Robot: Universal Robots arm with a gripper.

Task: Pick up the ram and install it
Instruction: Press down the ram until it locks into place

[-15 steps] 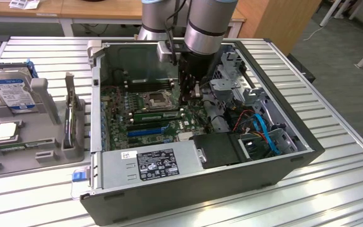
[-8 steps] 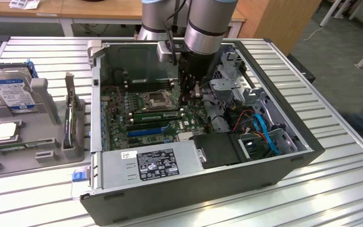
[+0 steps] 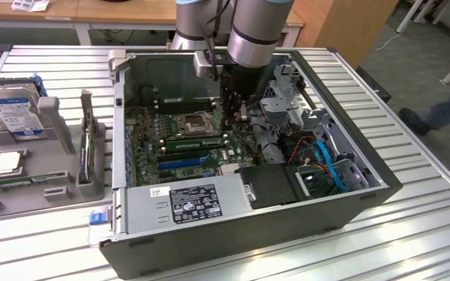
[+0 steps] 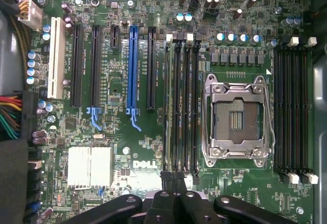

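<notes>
The ram (image 4: pixel 167 106) sits in a slot beside the CPU socket (image 4: pixel 236 122), the clenched end effector (image 4: pixel 173 183) above it, so installation looks nearly done.

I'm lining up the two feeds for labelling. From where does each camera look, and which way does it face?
Exterior view: off the arm, raised, looking down into the open computer case on the slatted table; the arm reaches inside.
Wrist view: on the wrist, facing straight down at the motherboard; the shut gripper shows at the frame's edge.
Shared: the empty CPU socket.
</notes>
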